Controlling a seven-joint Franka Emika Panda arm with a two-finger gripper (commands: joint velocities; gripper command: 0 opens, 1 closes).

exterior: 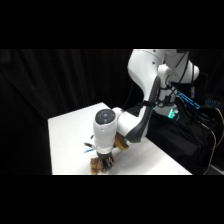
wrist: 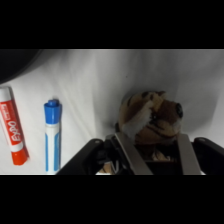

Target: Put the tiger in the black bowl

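The tiger [wrist: 150,119], a tan-orange soft toy with dark stripes, lies on the white table [wrist: 95,75]. My gripper [wrist: 156,152] is lowered over it and open, one finger on each side of the toy. In the side view the gripper [exterior: 103,161] is near the table's front edge with the tiger [exterior: 96,166] under it. A dark rounded shape [wrist: 15,62] fills the upper left corner of the wrist view. I cannot tell whether it is the black bowl. No bowl shows in the side view.
A red marker [wrist: 14,127] and a blue marker [wrist: 52,135] lie side by side left of the tiger. Only the blue one shows as a small stick [exterior: 89,146] beside the arm. The table's front edge [exterior: 120,173] is close to the gripper.
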